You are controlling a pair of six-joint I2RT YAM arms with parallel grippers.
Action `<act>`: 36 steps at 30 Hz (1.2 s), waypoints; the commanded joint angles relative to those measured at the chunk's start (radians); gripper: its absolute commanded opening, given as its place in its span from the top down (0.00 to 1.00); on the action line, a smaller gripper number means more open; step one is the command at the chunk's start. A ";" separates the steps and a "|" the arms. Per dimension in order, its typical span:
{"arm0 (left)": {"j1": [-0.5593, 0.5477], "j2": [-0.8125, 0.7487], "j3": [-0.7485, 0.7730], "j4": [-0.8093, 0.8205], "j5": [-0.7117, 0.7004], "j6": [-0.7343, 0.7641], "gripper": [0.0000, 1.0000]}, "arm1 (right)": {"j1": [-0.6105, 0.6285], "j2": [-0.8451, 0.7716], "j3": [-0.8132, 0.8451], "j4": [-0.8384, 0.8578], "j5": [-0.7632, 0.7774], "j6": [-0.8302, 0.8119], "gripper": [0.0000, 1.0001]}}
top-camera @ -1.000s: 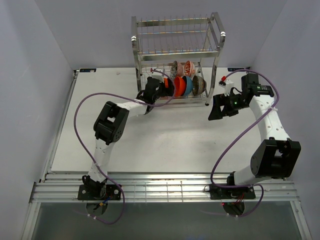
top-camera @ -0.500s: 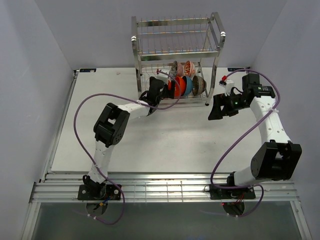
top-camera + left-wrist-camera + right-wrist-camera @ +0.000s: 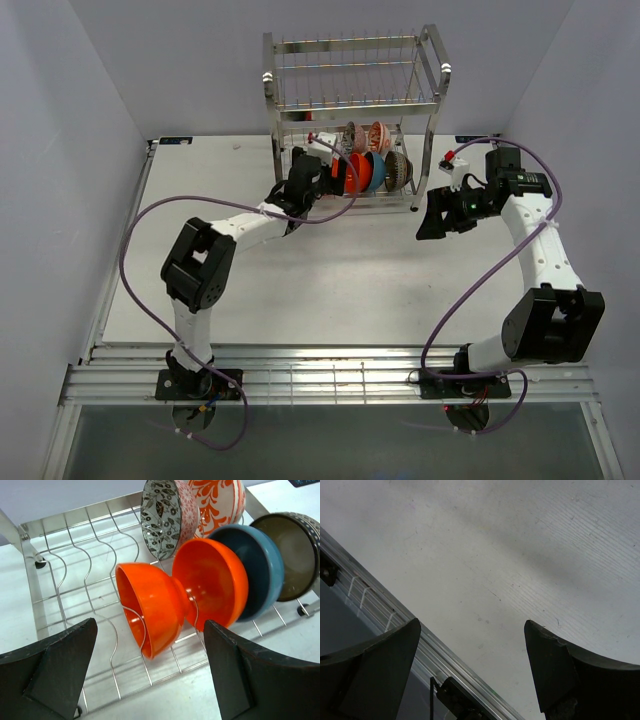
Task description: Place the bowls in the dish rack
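Observation:
The dish rack (image 3: 352,100) stands at the back of the table. Its lower tier (image 3: 60,555) holds several bowls on edge: two orange-red bowls (image 3: 150,605) (image 3: 215,580), a blue bowl (image 3: 262,575), a brown/olive bowl (image 3: 292,555), and behind them a red-and-white patterned bowl (image 3: 220,500) and a bowl with a black-and-white leaf inside (image 3: 165,515). My left gripper (image 3: 322,177) is open and empty at the rack's front left, its jaws (image 3: 150,625) standing either side of the nearest orange-red bowl without touching it. My right gripper (image 3: 431,224) is open and empty, right of the rack above the table.
The rack's upper tier (image 3: 350,75) holds nothing. In the right wrist view the open jaws (image 3: 472,625) hang over bare white table (image 3: 520,555), with the table's metal edge rail (image 3: 420,645) below. Purple cables (image 3: 150,230) loop beside both arms.
My left arm's elbow has swung left and nearer, while its gripper has risen at the rack's front. The right arm has hardly moved.

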 commanded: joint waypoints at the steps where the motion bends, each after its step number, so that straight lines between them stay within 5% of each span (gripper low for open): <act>1: -0.017 -0.114 -0.047 -0.066 0.025 0.011 0.02 | -0.004 -0.035 0.019 0.003 -0.015 -0.008 0.10; 9: -0.037 -0.255 -0.112 -0.277 0.189 0.011 0.02 | -0.004 -0.049 0.030 0.000 0.006 -0.011 0.10; 15: -0.040 -0.439 -0.218 -0.338 0.564 0.097 0.02 | -0.004 -0.055 0.038 -0.001 0.022 -0.009 0.10; 19: -0.040 -0.435 -0.092 -0.678 0.655 0.123 0.02 | -0.004 -0.074 0.030 -0.003 0.054 -0.020 0.10; 24: 0.010 -0.508 -0.058 -0.857 0.762 0.189 0.02 | -0.004 -0.112 -0.049 0.029 0.121 -0.054 0.10; 31: 0.093 -0.577 -0.053 -1.055 0.606 0.252 0.02 | -0.004 -0.150 -0.137 0.046 0.207 -0.064 0.10; 36: 0.193 -0.682 -0.164 -1.043 0.516 0.293 0.02 | -0.004 -0.193 -0.180 0.077 0.259 -0.061 0.10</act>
